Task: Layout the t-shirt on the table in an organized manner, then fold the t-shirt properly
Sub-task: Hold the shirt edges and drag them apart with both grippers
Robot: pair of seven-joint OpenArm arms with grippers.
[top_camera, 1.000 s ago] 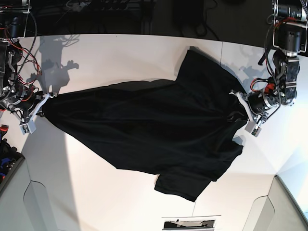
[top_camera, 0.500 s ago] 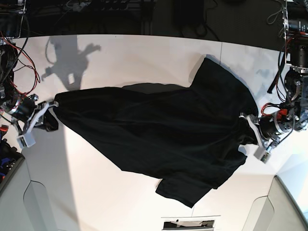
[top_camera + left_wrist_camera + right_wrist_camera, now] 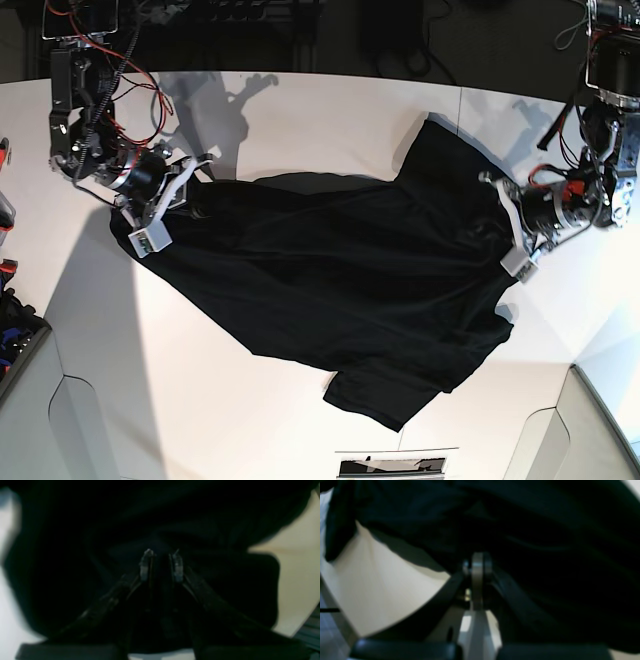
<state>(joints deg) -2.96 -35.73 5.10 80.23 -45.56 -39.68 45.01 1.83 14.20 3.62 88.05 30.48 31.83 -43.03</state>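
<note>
Base view: the right arm has moved inward since the earlier frames. The right gripper (image 3: 190,185), formerly at the counter's (image 3: 300,110) left edge, now sits further in and higher, and the shirt (image 3: 330,270) lies on the counter. The left gripper (image 3: 500,225) has mainly risen a little. The shirt's long axis runs left to right across the counter, one end at each gripper, with a sleeve pointing toward the bottom edge.

Left wrist view: the fingers (image 3: 146,565) stand a little apart, empty, above the black shirt (image 3: 160,517).

Right wrist view: the fingers (image 3: 477,565) are pressed together, holding nothing, above the shirt on the pale counter (image 3: 382,585).
</note>
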